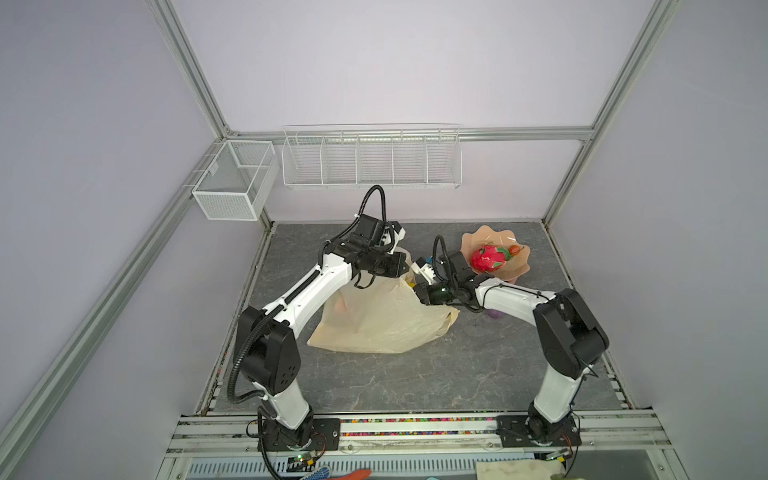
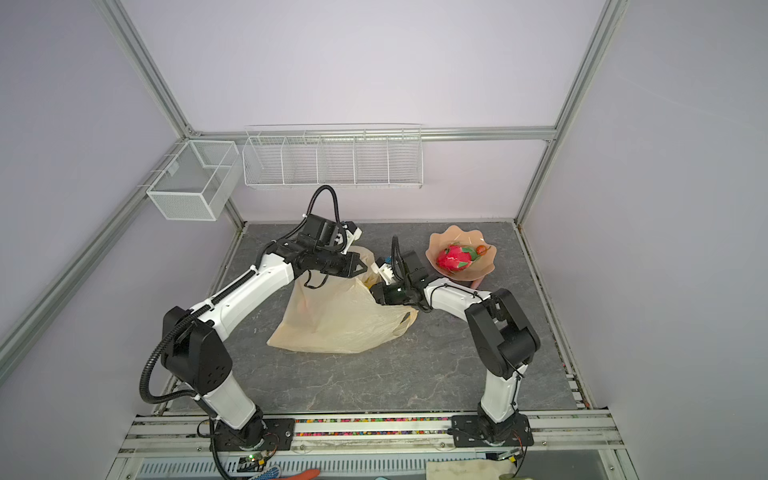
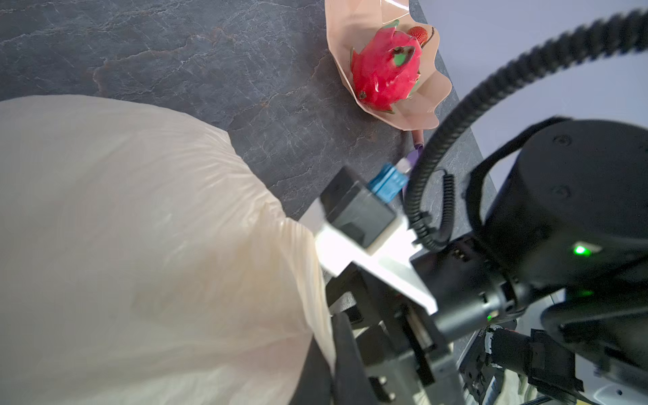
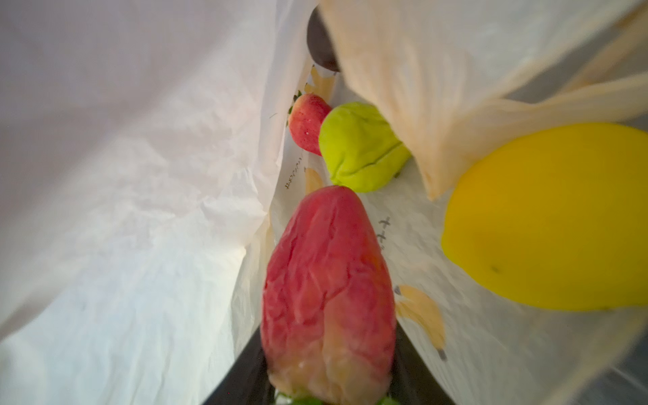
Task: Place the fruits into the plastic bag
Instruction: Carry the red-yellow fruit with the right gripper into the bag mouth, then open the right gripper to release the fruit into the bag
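— Well, where is the bag (image 1: 382,324)?
— Mid-frame on the worktop (image 1: 415,382), its top edge pinched in the left pincer (image 1: 404,266).
— And the right pincer (image 1: 419,292)?
— Inside the bag's mouth, clamped on a red fruit (image 4: 329,298). The dragon fruit (image 1: 490,258) lies in the dish (image 1: 478,237), right of centre.

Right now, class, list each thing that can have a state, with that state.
left tool: shut on the plastic bag.
right tool: inside the bag, shut on the large red fruit.
plastic bag: mouth held up, body lying on the table.
yellow citrus: loose in the bag.
green pear: loose in the bag.
small strawberry: loose in the bag.
dragon fruit: in the pink dish, not bagged.
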`<move>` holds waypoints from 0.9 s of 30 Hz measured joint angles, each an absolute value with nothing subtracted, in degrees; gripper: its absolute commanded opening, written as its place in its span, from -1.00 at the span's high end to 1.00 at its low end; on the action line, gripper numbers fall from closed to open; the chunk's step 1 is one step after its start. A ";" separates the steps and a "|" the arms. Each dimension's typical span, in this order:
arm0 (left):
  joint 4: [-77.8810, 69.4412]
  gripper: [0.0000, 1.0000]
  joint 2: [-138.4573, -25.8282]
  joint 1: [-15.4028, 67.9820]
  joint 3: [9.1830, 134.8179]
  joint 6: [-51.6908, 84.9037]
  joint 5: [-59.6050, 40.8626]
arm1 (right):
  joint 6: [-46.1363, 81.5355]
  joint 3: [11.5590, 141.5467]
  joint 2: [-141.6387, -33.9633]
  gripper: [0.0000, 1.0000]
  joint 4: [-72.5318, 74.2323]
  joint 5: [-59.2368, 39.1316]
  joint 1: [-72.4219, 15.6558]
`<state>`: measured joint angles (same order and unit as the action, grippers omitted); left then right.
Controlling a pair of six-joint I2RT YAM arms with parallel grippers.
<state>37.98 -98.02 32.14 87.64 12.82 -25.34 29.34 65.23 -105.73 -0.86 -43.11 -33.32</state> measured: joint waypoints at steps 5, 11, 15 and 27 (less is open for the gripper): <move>37.98 1.00 -98.02 32.58 87.64 12.82 -25.12 | 38.63 67.09 -113.03 0.24 9.82 -46.68 -36.45; 38.00 1.00 -98.02 32.80 87.64 12.84 -24.77 | 47.86 69.43 -120.33 -0.06 19.16 -49.63 -38.00; 38.00 1.00 -98.02 32.86 87.64 12.84 -24.23 | 53.06 69.52 -121.99 -0.50 25.32 -51.00 -38.85; 37.95 1.00 -97.71 32.99 87.59 12.84 -22.79 | 53.12 67.40 -118.91 -0.79 21.87 -51.07 -38.15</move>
